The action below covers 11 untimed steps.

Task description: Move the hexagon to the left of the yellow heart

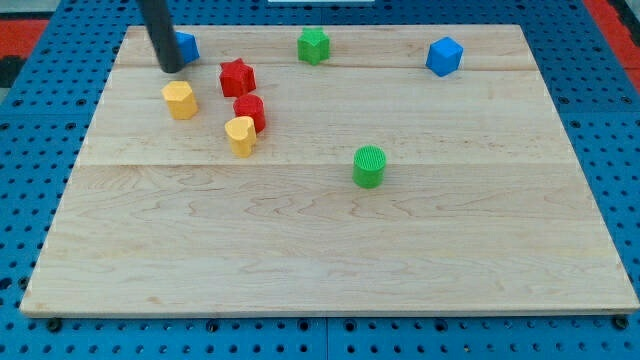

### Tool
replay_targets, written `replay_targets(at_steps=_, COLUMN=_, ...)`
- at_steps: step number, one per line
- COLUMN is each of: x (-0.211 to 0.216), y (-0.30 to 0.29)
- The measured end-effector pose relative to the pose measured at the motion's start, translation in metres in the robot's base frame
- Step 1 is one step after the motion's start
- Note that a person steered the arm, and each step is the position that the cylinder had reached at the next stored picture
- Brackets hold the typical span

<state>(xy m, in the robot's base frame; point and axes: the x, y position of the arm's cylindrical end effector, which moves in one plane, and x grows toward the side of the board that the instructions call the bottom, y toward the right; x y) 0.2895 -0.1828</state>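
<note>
Two yellow blocks (180, 100) (241, 135), two red (237, 76) (250, 112), two green (313, 45) (369, 166), two blue (187, 46) (444, 56); my tip (171, 68), no end effector jaws

One camera only, looking down at a slant from the near edge of the tabletop (330, 260), facing its far edge. It's close enough that the tabletop fills nearly the whole frame, corners just inside.

The hexagon (180, 100) lies upper left of the frame, left of the star (237, 76); the heart (240, 135) sits lower right, perhaps touching the cylinder (250, 111).
</note>
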Motion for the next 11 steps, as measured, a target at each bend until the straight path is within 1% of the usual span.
replay_targets(at_steps=1, x=0.082, y=-0.006)
replay_targets(at_steps=2, x=0.103, y=-0.04)
replay_targets(at_steps=3, x=0.073, y=-0.008)
replay_targets(at_steps=4, x=0.073, y=0.02)
replay_targets(at_steps=8, x=0.071, y=0.044)
replay_targets(at_steps=9, x=0.06, y=0.048)
replay_targets(at_steps=10, x=0.067, y=0.039)
replay_targets(at_steps=11, x=0.109, y=0.057)
